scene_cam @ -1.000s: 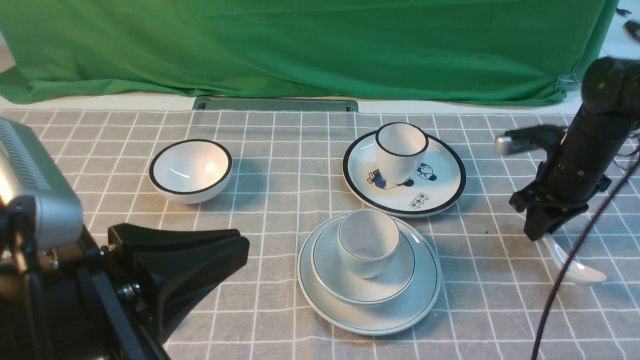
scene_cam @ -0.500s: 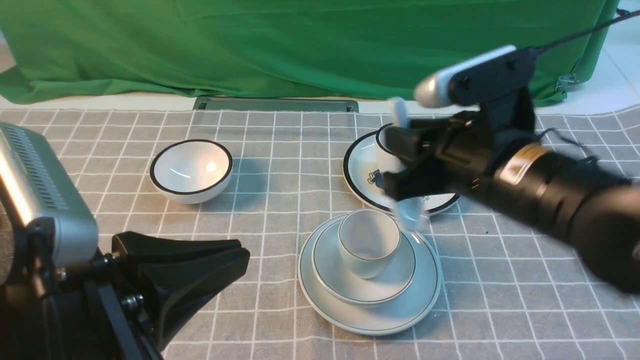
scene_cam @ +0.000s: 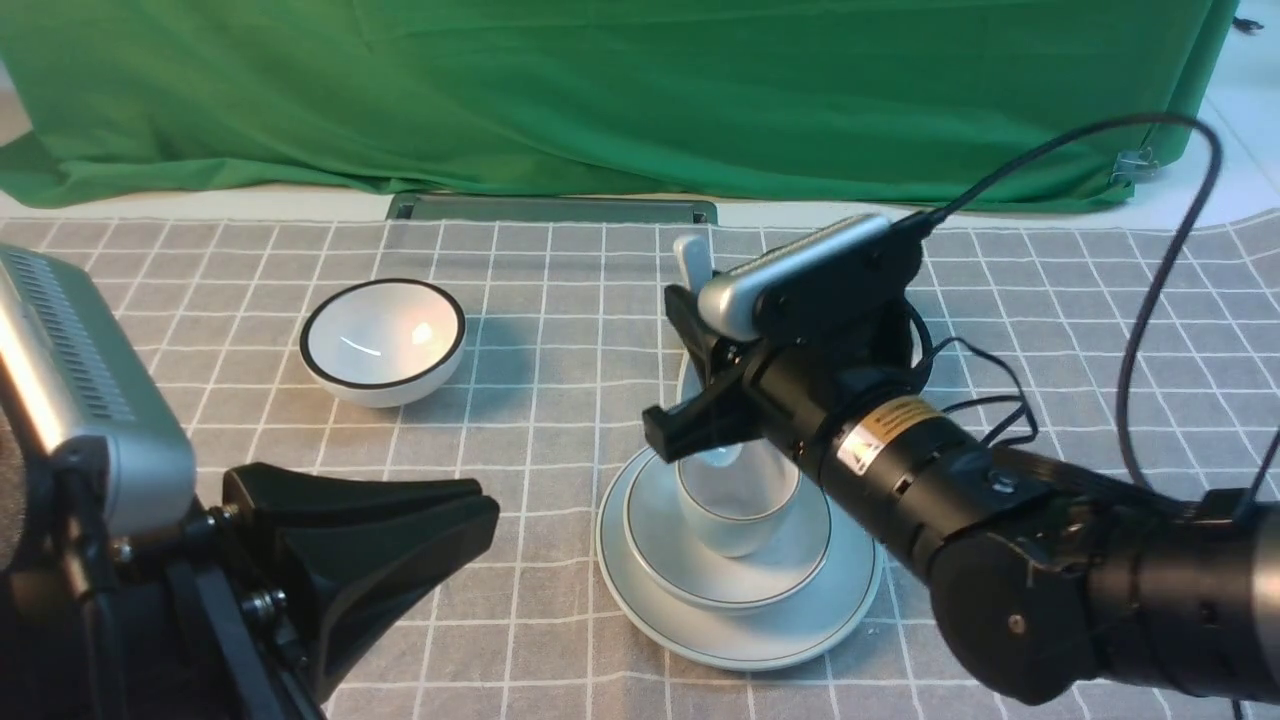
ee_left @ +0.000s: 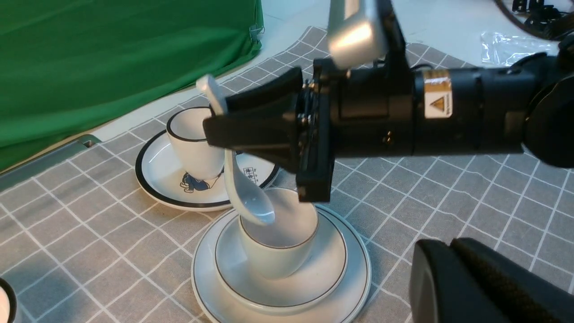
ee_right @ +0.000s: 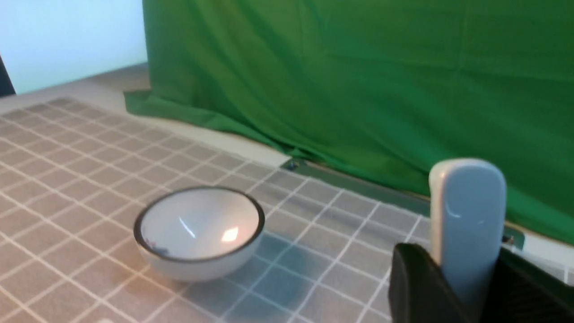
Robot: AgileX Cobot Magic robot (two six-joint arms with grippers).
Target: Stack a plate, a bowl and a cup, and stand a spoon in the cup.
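The pale plate (scene_cam: pixel 800 640) lies front centre with the shallow bowl (scene_cam: pixel 800 545) on it and the small cup (scene_cam: pixel 735 520) in the bowl; the stack also shows in the left wrist view, plate (ee_left: pixel 358 291), bowl (ee_left: pixel 334 273), cup (ee_left: pixel 278 251). My right gripper (scene_cam: pixel 672 365) is shut on the plain white spoon (ee_left: pixel 249 202) and holds it nearly upright, handle up, its scoop at the cup's mouth. The handle (ee_right: pixel 466 215) stands between the jaws. My left gripper (scene_cam: pixel 440 500) is shut and empty, high above the table at the front left.
A black-rimmed white bowl (scene_cam: pixel 382 340) sits at the back left. A black-rimmed cartoon plate (ee_left: pixel 166 179) with a black-rimmed cup (ee_left: pixel 193 143) on it stands just behind the stack, mostly hidden by my right arm in the front view. A green cloth hangs at the back.
My right gripper lifted the spoon from the table at the right, swung left past the cartoon plate, and now holds it over the cup. The left arm has hardly moved.
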